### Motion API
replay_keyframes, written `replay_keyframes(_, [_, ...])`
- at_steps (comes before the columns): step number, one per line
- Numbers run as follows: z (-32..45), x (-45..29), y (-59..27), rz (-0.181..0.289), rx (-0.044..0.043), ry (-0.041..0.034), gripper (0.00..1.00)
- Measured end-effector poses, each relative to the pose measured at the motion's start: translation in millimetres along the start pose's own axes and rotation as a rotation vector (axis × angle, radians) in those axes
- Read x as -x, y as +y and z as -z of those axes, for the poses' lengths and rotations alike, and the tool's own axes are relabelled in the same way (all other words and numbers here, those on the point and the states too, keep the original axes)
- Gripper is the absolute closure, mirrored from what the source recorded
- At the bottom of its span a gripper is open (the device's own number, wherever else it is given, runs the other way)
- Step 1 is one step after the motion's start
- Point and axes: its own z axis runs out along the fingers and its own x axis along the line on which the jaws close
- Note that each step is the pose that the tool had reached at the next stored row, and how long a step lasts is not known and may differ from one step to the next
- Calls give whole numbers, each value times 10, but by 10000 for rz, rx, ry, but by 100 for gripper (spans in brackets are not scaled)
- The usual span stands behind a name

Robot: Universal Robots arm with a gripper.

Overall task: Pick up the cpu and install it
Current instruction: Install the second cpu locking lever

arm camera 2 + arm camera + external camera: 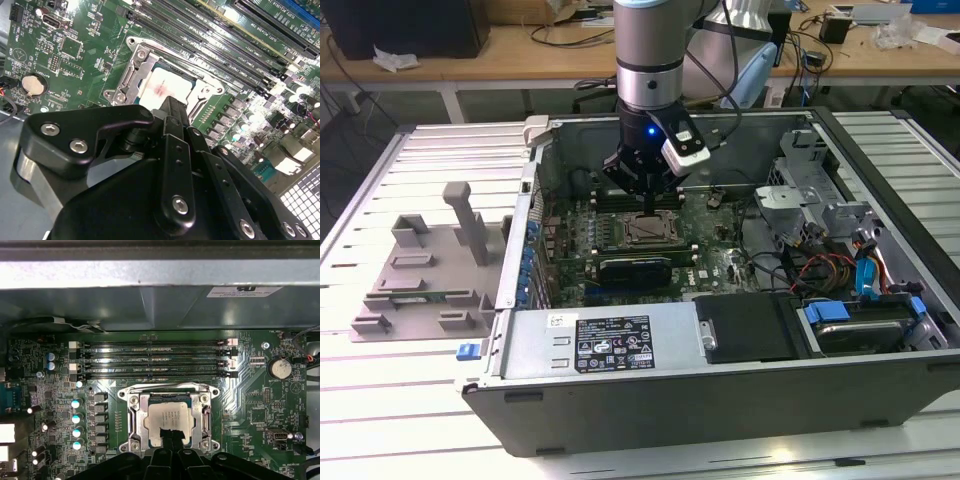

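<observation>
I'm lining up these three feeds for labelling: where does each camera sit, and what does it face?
Exterior view: off the arm, above, facing the open computer case, the arm and gripper over the socket.
First wrist view: on the arm, facing the cpu in the socket; gripper partly over it.
Second wrist view: on the arm, gripper body near, cpu beyond.
Both wrist views share the cpu.

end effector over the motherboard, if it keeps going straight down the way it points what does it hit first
Most likely the cpu lying in the metal-framed socket. The end effector points straight down at the chip's near edge. The gap between them is hard to judge.
</observation>
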Motion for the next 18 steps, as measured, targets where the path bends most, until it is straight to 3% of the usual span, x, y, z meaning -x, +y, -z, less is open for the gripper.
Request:
replay_keyframes(7, [19,0,-8,0,-6,1,89])
replay_keyframes(18, [16,2,-139,0,-5,-1,89])
